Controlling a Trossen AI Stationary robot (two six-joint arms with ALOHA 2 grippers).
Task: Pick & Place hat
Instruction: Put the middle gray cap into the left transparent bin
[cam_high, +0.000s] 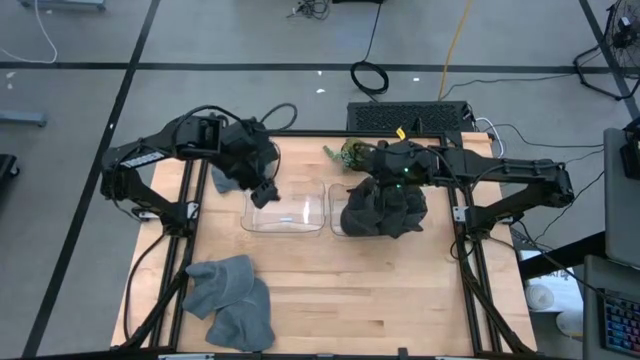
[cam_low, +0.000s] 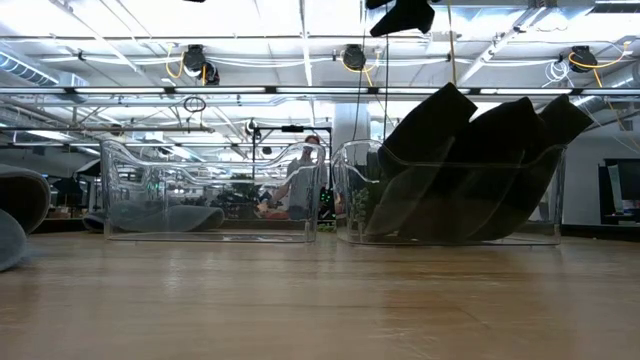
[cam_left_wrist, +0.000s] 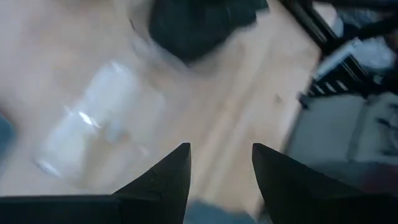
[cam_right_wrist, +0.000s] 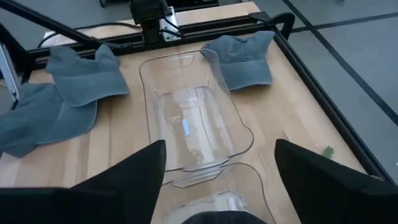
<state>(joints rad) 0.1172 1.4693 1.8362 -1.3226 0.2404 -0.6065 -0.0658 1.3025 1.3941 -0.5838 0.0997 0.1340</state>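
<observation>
Dark hats (cam_high: 383, 207) are seen piled in the right clear bin (cam_high: 340, 222), with the right gripper (cam_high: 392, 178) held just above them, fingers spread and holding nothing. The left clear bin (cam_high: 285, 209) lies alongside. The left gripper (cam_high: 266, 190) is positioned at that bin's far corner, fingers apart and unloaded. Grey hats (cam_high: 232, 299) are noted at the table's (cam_high: 350, 290) near left, another grey hat (cam_high: 222, 180) beneath the left arm.

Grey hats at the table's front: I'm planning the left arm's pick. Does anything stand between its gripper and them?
Nothing blocks it: the left gripper hangs over the empty bin's corner; bare table reaches the grey hats.
</observation>
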